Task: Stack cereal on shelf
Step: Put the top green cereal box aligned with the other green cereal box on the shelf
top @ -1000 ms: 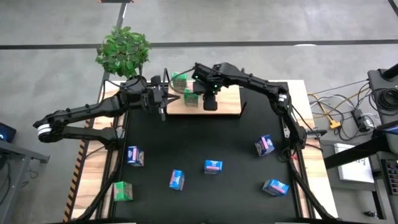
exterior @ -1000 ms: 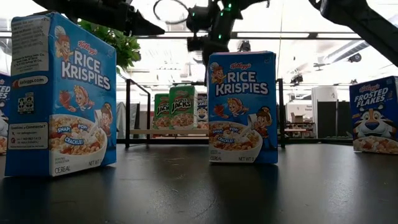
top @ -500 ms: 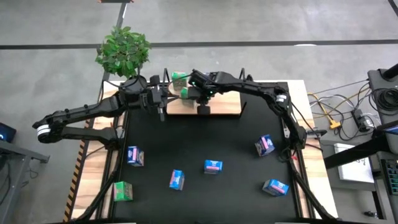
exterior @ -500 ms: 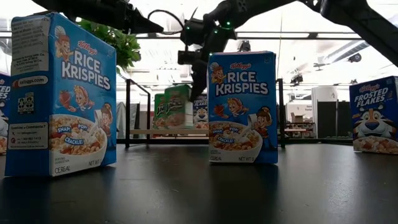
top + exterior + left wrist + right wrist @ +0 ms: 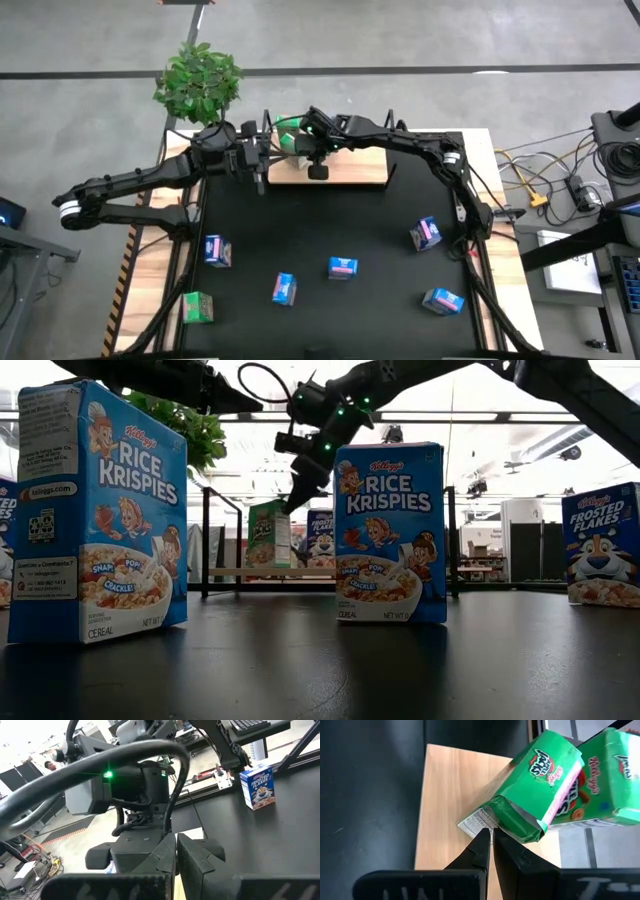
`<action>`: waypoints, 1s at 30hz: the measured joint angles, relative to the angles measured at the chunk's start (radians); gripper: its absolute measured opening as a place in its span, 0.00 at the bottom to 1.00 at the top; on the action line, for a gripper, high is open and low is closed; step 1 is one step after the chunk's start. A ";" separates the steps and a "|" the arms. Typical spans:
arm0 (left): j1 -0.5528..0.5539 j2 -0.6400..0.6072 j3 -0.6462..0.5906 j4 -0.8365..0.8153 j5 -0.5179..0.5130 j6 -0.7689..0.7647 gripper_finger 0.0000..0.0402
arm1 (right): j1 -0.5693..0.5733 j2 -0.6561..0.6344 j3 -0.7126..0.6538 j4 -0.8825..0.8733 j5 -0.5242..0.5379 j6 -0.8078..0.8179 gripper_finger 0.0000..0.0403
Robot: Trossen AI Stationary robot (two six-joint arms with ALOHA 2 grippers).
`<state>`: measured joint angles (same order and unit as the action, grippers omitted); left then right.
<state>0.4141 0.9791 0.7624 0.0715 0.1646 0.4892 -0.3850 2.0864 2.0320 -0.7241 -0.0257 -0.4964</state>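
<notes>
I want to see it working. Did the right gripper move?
Yes. In the high view the right gripper has slid left along the shelf, toward the green cereal at its left end. Its fingers are now shut.

The table top (image 5: 350, 225) is black, with pale wood strips along its sides. The shelf (image 5: 355, 165) at the far side is light natural wood with thin black uprights. On it stand green boxes (image 5: 545, 785) with pink, white and red print, and a dark blue box (image 5: 322, 540) with white lettering. Nearer, the Rice Krispies boxes (image 5: 390, 532) are bright blue with white lettering and a cartoon bowl in red and cream. At the right, a Frosted Flakes box (image 5: 602, 545) is deep blue with an orange tiger. A lone green box (image 5: 198, 307) lies near left. The arms are black with small green lights. The plant (image 5: 198, 80) at far left is leafy green.
</notes>
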 joint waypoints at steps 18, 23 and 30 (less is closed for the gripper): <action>0.000 0.000 0.000 0.001 0.000 0.000 0.00 | -0.050 0.001 -0.042 0.154 0.003 -0.037 0.03; 0.000 0.000 0.000 0.003 0.000 0.000 0.00 | -0.050 0.001 -0.047 0.186 0.002 -0.040 0.03; 0.000 0.000 0.000 0.003 0.000 0.000 0.00 | -0.051 0.001 -0.051 0.191 0.002 -0.039 0.03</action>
<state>0.4141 0.9791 0.7624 0.0750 0.1646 0.4892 -0.4358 2.0872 1.9806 -0.5335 -0.0236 -0.5358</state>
